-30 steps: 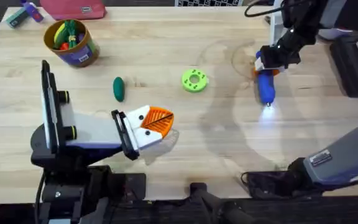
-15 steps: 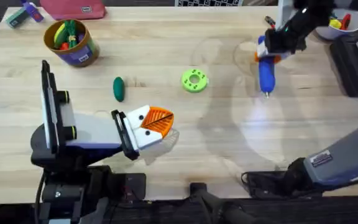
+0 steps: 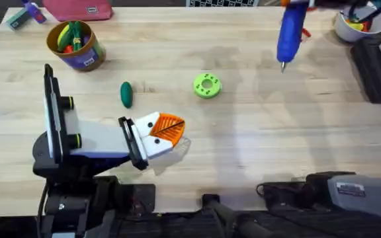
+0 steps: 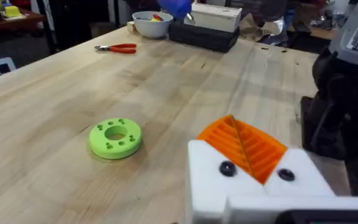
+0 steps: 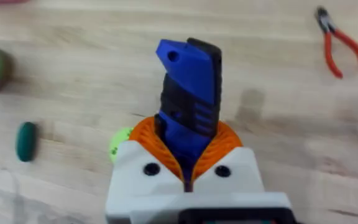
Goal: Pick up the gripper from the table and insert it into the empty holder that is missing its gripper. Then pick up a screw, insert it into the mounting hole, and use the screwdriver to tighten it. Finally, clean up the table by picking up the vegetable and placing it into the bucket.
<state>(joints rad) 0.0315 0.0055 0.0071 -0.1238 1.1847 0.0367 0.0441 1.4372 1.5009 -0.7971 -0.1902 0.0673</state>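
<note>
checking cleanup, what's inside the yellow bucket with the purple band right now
The bucket already holds a jumble of toy food: green, orange, yellow and red pieces show above its rim. Anything deeper is covered by those pieces. The dark green vegetable lies on the table, not inside.

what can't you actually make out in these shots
- Overhead: the right end effector is cut off by the top edge, leaving just the screwdriver showing.
- Right wrist: the screwdriver's bit is hidden behind its own body and the pads.
- Overhead: the bucket's contents are too small to identify.
- Left wrist: the vegetable lies outside the frame.
</note>
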